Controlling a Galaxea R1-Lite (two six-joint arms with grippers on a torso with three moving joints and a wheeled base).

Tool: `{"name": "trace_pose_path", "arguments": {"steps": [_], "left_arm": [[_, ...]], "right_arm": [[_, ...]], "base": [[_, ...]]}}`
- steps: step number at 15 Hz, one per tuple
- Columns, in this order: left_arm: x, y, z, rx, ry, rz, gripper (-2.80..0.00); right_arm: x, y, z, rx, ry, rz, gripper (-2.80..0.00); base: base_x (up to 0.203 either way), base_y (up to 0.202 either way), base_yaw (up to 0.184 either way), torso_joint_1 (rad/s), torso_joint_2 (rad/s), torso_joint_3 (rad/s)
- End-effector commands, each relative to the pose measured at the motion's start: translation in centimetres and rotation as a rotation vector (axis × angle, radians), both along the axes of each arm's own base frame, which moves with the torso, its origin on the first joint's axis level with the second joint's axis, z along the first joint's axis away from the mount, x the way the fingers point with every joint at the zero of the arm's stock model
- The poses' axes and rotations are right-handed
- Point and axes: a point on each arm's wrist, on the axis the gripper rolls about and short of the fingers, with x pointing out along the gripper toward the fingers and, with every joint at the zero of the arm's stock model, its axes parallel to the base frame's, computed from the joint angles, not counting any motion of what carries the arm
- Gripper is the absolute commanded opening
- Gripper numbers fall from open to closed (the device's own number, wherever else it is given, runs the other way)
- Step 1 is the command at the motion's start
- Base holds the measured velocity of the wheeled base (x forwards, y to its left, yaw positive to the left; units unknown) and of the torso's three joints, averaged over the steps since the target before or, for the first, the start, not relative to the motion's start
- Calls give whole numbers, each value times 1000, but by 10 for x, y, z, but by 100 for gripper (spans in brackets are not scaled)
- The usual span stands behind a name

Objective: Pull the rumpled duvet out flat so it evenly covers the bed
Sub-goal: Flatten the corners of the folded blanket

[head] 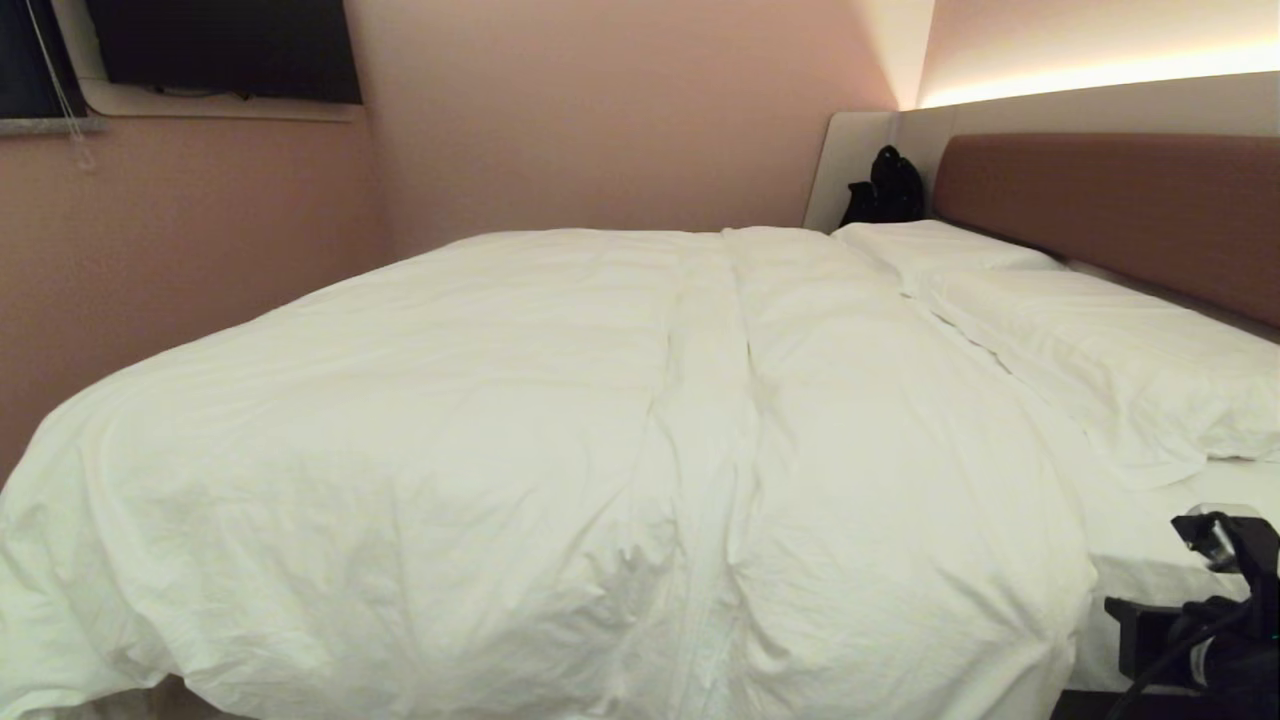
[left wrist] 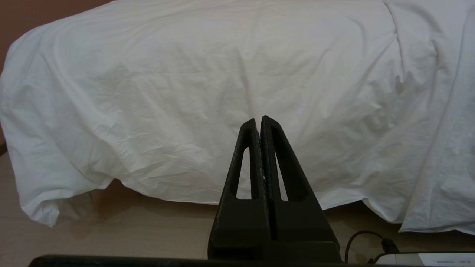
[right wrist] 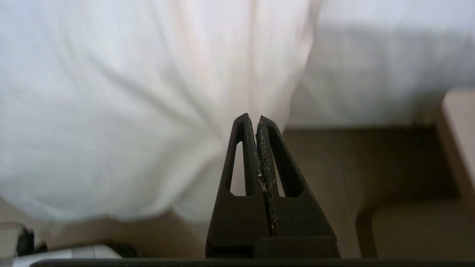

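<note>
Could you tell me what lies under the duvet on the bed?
The duvet hides nearly all the mattress. Only a strip of white sheet shows beside it, under the pillows. Its hanging edge leaves part of the bed base visible.

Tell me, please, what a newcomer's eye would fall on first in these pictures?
The big white duvet dominates, spread over most of the bed and hanging over its near edge, with a long crease down its middle. To the right lie two white pillows below the brown headboard. Both end effectors, left and right, are shut and empty before the hanging cloth.
</note>
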Motion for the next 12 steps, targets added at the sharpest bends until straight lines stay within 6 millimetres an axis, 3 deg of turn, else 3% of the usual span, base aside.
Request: {"name": "trace_pose_path", "arguments": {"steps": [1, 5, 10, 12], "left_arm": [[0, 0, 0, 0, 0, 0, -280], [0, 0, 0, 0, 0, 0, -280], [0, 0, 0, 0, 0, 0, -280], [0, 0, 0, 0, 0, 0, -280]], "right_arm": [[6, 0, 34, -11, -118, 4, -280], [19, 0, 75, 0, -163, 27, -280], [40, 9, 70, 28, -109, 70, -280], [60, 14, 56, 44, -44, 88, -280]], "base": [[0, 0, 0, 0, 0, 0], [0, 0, 0, 0, 0, 0], [0, 0, 0, 0, 0, 0], [0, 0, 0, 0, 0, 0]]}}
